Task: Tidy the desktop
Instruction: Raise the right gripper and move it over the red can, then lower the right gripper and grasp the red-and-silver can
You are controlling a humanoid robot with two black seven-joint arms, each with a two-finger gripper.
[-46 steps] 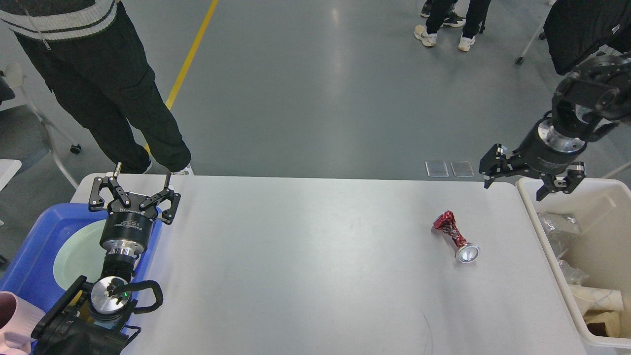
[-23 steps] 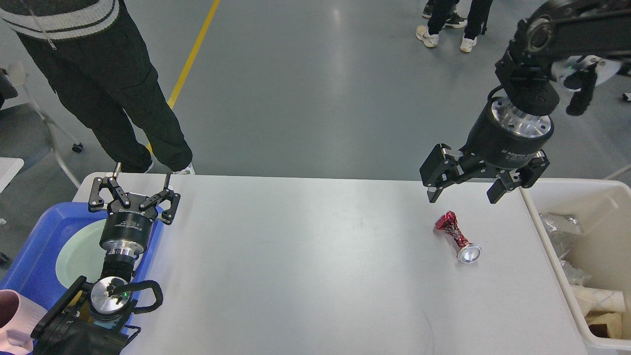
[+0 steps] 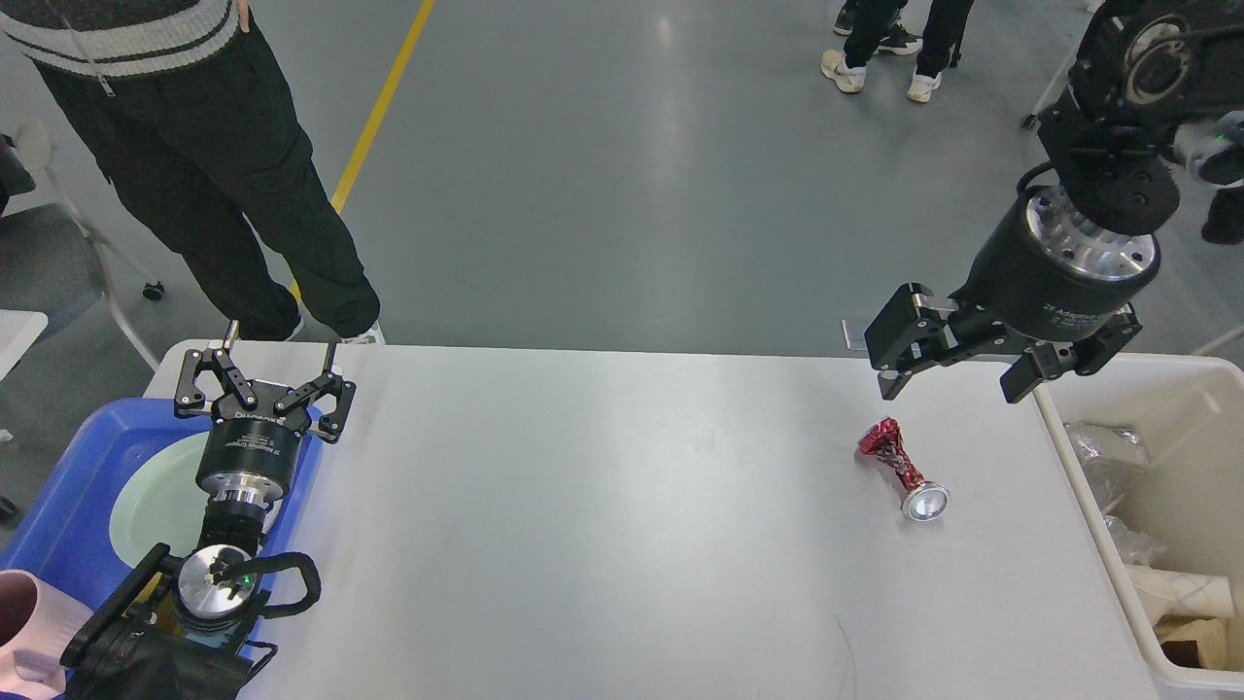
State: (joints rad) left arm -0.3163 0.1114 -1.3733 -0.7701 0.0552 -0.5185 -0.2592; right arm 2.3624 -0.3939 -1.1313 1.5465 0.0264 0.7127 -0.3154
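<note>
The white desktop [image 3: 603,525] fills the middle of the head view. A crushed red can [image 3: 899,468] with a silver end lies on it at the right. My right gripper [image 3: 957,389] is open and empty, hanging above the desktop's far right edge, just beyond and above the can. My left gripper [image 3: 277,342] is open and empty at the desktop's far left corner, over the edge of the blue tray [image 3: 68,491].
The blue tray holds a pale green plate [image 3: 155,506]; something pink [image 3: 24,632] sits at its near end. A cream-white bin [image 3: 1181,389] with crumpled waste stands at the right. A person's legs [image 3: 224,194] stand just behind the left corner.
My right gripper swung from over the bin to above the desktop behind the can, then shifted a little right. The left arm and the can have not moved.
</note>
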